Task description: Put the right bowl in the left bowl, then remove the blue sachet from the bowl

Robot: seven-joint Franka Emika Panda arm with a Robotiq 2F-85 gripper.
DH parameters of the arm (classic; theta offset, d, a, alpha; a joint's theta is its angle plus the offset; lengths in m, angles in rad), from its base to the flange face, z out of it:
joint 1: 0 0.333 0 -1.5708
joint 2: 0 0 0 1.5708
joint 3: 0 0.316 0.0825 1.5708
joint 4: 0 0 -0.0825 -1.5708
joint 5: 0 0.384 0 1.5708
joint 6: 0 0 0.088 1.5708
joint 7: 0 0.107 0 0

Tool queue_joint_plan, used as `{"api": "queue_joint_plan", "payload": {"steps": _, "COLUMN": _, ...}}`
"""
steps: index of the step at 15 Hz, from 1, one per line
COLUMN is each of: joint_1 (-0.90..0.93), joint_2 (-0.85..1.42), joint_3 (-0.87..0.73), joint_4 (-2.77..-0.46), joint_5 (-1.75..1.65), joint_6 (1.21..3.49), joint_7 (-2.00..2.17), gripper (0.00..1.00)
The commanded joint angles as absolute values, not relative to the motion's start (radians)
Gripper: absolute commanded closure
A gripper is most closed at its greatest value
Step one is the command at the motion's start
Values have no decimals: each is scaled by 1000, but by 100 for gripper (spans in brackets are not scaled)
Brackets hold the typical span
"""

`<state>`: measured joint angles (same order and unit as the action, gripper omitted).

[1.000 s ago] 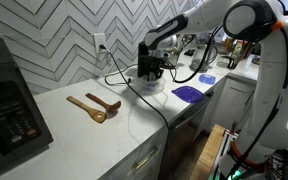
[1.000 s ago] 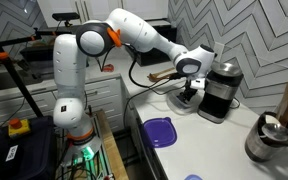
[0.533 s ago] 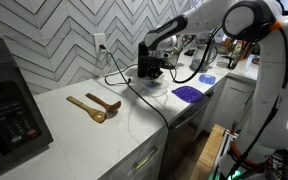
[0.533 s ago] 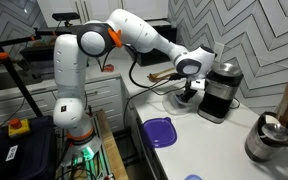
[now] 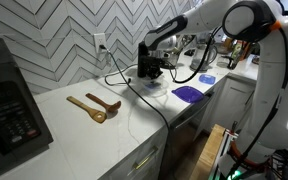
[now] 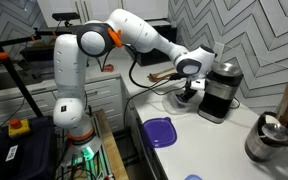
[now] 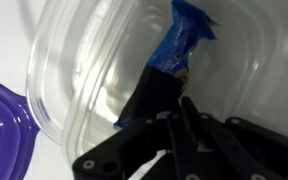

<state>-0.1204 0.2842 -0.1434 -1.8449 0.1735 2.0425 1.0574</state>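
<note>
A clear plastic bowl (image 7: 64,60) fills the wrist view. I cannot tell whether it is one bowl or two stacked. Inside it a dark-blue sachet (image 7: 179,45) lies slanted, its upper end near the far wall. My gripper (image 7: 179,125) reaches down into the bowl with its fingers drawn together on the sachet's lower end. In both exterior views the gripper (image 5: 150,72) (image 6: 189,94) is low over the bowl (image 5: 156,87) on the white counter, and the sachet is mostly hidden there.
A purple-blue flat dish (image 5: 190,93) (image 6: 160,131) (image 7: 2,112) lies beside the bowl near the counter edge. A small light-blue dish (image 5: 206,79) lies beyond it. Two wooden spoons (image 5: 94,105) lie mid-counter. A black coffee machine (image 6: 220,88) stands close behind the gripper, with a metal pot (image 6: 269,140) nearby.
The fingers have drawn together inside the bowl; the arm itself has hardly moved.
</note>
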Motion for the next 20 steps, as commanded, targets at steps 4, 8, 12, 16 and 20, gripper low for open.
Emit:
{"api": "queue_joint_plan", "payload": {"steps": 4, "joint_1": -108, "joint_2": 238, "joint_3": -140, "joint_4": -1860, "joint_5": 180, "joint_6": 1986, "joint_7": 1019, "gripper": 36}}
{"api": "queue_joint_plan", "payload": {"steps": 8, "joint_1": -103, "joint_2": 235, "joint_3": -136, "joint_4": -1859, "joint_5": 192, "joint_6": 1947, "joint_7": 1032, "gripper": 8}}
{"api": "queue_joint_plan", "payload": {"steps": 12, "joint_1": -106, "joint_2": 250, "joint_3": -134, "joint_4": -1865, "joint_5": 212, "joint_6": 1956, "joint_7": 1025, "gripper": 0}}
{"api": "queue_joint_plan", "payload": {"steps": 16, "joint_1": -103, "joint_2": 242, "joint_3": -135, "joint_4": -1869, "joint_5": 220, "joint_6": 1975, "joint_7": 1032, "gripper": 0}}
{"api": "queue_joint_plan", "payload": {"steps": 20, "joint_1": -103, "joint_2": 244, "joint_3": -136, "joint_4": -1873, "joint_5": 224, "joint_6": 1976, "joint_7": 1037, "gripper": 42}}
